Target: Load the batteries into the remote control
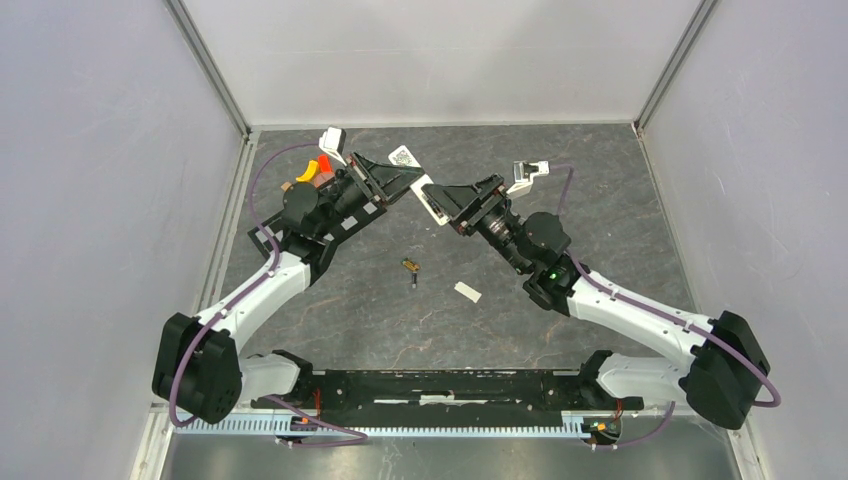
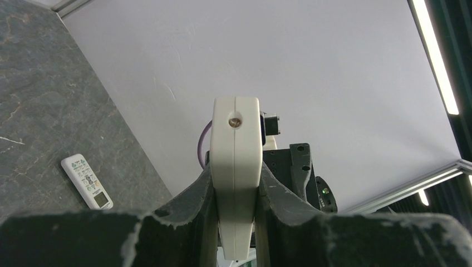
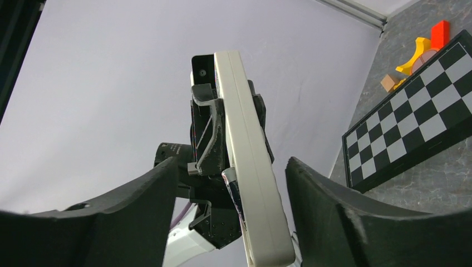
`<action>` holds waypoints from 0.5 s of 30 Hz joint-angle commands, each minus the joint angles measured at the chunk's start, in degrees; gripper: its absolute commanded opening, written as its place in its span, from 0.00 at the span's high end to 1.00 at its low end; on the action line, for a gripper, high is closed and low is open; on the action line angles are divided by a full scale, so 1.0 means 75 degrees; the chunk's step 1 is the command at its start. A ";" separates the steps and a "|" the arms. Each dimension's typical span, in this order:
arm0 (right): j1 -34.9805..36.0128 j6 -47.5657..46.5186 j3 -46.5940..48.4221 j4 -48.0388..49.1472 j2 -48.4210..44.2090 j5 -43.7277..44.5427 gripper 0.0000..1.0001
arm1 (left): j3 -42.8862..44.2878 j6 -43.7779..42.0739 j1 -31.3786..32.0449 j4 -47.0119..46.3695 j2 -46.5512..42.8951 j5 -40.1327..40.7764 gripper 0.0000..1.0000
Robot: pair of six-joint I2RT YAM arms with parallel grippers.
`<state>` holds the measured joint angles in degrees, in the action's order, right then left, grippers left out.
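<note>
My left gripper (image 1: 400,185) is shut on the white remote control (image 1: 432,201) and holds it in the air over the back middle of the table. In the left wrist view the remote (image 2: 236,150) stands edge-on between the fingers (image 2: 192,200). My right gripper (image 1: 455,207) is open, with its jaws on either side of the remote (image 3: 247,183) and not touching it. A dark battery (image 3: 231,192) sits along the remote's back. Another battery (image 1: 410,266) with a gold band lies on the table, with a small dark piece (image 1: 414,284) just below it.
A plain white strip (image 1: 467,291) lies right of the loose battery. A second small white handset with buttons (image 2: 86,181) lies under my right arm. A checkerboard (image 3: 412,111) and orange and red blocks (image 1: 318,168) sit back left, under my left arm.
</note>
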<state>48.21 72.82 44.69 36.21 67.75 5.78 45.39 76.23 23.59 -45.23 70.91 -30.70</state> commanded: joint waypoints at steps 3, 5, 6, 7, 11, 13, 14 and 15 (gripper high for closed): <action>-0.0061 0.0032 0.0351 0.0072 0.0030 -0.0198 0.37 | 0.0458 -0.0398 0.0006 -0.0491 0.0049 -0.0360 0.98; -0.0087 -0.0013 0.0439 -0.0057 0.0049 -0.0218 0.42 | 0.0464 -0.0427 0.0007 -0.0473 0.0039 -0.0373 0.98; -0.0098 -0.0040 0.0466 -0.0074 0.0068 -0.0240 0.43 | 0.0454 -0.0459 0.0009 -0.0463 0.0043 -0.0375 0.98; -0.0108 -0.0036 0.0520 -0.0163 0.0100 -0.0277 0.44 | 0.0453 -0.0472 0.0013 -0.0451 0.0042 -0.0374 0.98; -0.0149 -0.0034 0.0578 -0.0094 0.0218 -0.0445 0.51 | 0.0429 -0.0490 0.0011 -0.0461 0.0027 -0.0360 0.98; -0.0170 -0.0025 0.0581 -0.0093 0.0248 -0.0507 0.55 | 0.0433 -0.0495 0.0011 -0.0461 0.0014 -0.0378 0.98; -0.0182 -0.0009 0.0563 -0.0093 0.0261 -0.0534 0.57 | 0.0432 -0.0494 0.0011 -0.0464 0.0005 -0.0372 0.98; -0.0181 0.0025 0.0541 -0.0083 0.0272 -0.0571 0.59 | 0.0432 -0.0487 0.0013 -0.0442 -0.0004 -0.0363 0.98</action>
<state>47.09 73.03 46.33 34.46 69.52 3.16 46.35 75.16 23.59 -45.93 71.31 -32.18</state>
